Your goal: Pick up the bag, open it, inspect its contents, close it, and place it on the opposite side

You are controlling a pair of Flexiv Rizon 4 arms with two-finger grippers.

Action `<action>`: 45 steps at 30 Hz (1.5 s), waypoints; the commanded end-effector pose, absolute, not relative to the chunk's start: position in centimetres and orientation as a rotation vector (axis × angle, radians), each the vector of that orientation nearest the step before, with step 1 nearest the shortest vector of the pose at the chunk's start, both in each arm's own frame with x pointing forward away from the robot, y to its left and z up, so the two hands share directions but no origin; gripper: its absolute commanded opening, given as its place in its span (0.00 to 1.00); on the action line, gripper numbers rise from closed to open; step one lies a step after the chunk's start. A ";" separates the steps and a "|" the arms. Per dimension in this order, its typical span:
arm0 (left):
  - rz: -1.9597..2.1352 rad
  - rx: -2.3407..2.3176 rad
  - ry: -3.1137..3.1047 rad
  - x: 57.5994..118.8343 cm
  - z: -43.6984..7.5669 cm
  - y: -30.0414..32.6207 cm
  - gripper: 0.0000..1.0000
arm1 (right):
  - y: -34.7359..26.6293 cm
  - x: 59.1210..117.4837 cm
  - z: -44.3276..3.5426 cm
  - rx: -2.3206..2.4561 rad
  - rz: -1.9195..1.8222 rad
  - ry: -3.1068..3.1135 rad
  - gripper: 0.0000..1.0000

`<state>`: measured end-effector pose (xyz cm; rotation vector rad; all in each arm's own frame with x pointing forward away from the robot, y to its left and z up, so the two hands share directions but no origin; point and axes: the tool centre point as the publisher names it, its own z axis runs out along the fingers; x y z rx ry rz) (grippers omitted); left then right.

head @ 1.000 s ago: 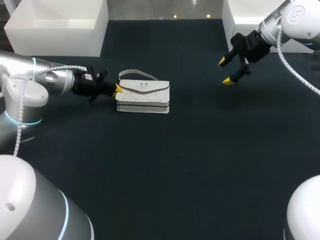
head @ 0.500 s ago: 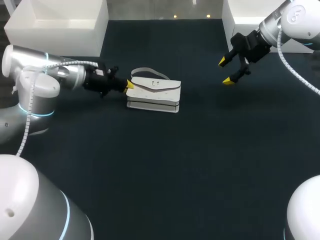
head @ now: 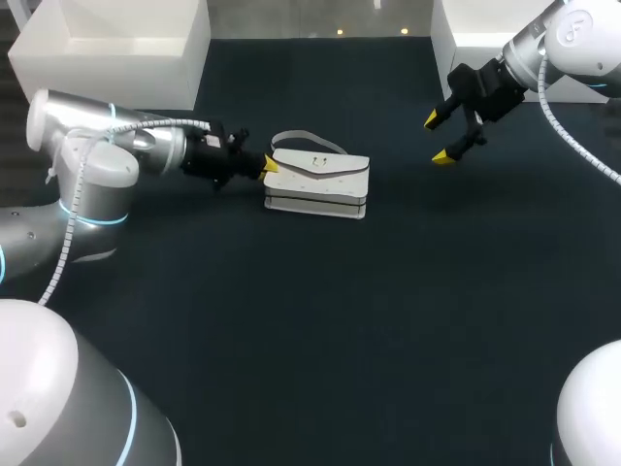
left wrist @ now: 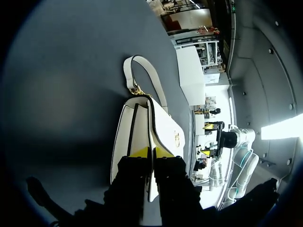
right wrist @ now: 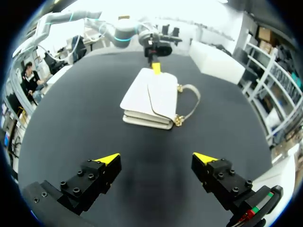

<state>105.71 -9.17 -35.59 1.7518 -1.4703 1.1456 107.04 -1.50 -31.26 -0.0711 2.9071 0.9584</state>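
The left gripper (left wrist: 151,152) had its two yellow-tipped fingers drawn narrow, almost together, at one short end of the bag (left wrist: 127,135). A thin white edge of that end ran into the slit between them. From the wrist view it seemed that both tips pressed on it, though the contact itself was hard to make out. The one bag was white, with a flap on top, a small gold clasp (head: 317,162) on the flap and a single strap (head: 303,134) arching from its far side. It lay flat on the dark table (head: 388,320), and its gripped end pointed toward the left arm (head: 146,150), which stretched low and level up to it.

The right gripper (right wrist: 156,158) hung well apart from the bag, off its other end and above the tabletop. Its two fingers were spread wide and held nothing. In its own view the bag lay straight ahead, with the left gripper at the bag's far end.

Two white bins stood beyond the bag, one (head: 112,49) past the gripped end and one (head: 475,44) past the free end. In all there were four yellow tips, two to each gripper.
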 end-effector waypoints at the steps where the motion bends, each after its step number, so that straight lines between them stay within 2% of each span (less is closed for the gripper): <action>1: 1.146 1.752 -1.469 105.7 -35.8 -9.5 0.00 | -1.5 107.1 -31.3 -0.073 0.962 2.908 1.00; 4: 1.138 1.748 -1.479 105.5 -35.7 -9.4 0.00 | -1.5 107.1 -31.3 -0.073 0.962 2.908 1.00; 6: 1.128 1.746 -1.489 105.3 -35.5 -9.0 0.30 | -1.5 107.1 -31.3 -0.073 0.962 2.908 1.00; 8: 1.108 1.743 -1.499 105.2 -35.3 -8.6 0.44 | -1.5 107.1 -31.3 -0.073 0.962 2.908 1.00; 10: 1.084 1.739 -1.519 105.2 -35.1 -8.3 0.48 | -1.5 107.1 -31.3 -0.073 0.962 2.908 1.00; 17: 0.977 1.681 -1.555 105.3 -34.6 -7.3 0.45 | -1.5 107.1 -31.3 -0.073 0.962 2.908 1.00; 20: 0.928 1.651 -1.571 105.5 -34.5 -6.8 0.40 | -1.5 107.1 -31.3 -0.073 0.962 2.908 1.00; 25: 0.825 1.528 -1.590 106.3 -34.8 -6.3 0.42 | -1.5 107.1 -31.3 -0.073 0.962 2.908 1.00; 32: 0.716 1.419 -1.636 107.1 -35.2 -7.0 0.38 | -1.5 107.1 -31.3 -0.073 0.962 2.908 1.00; 45: 0.658 1.364 -1.710 107.1 -35.1 -8.7 0.20 | -1.5 107.1 -31.3 -0.073 0.962 2.908 1.00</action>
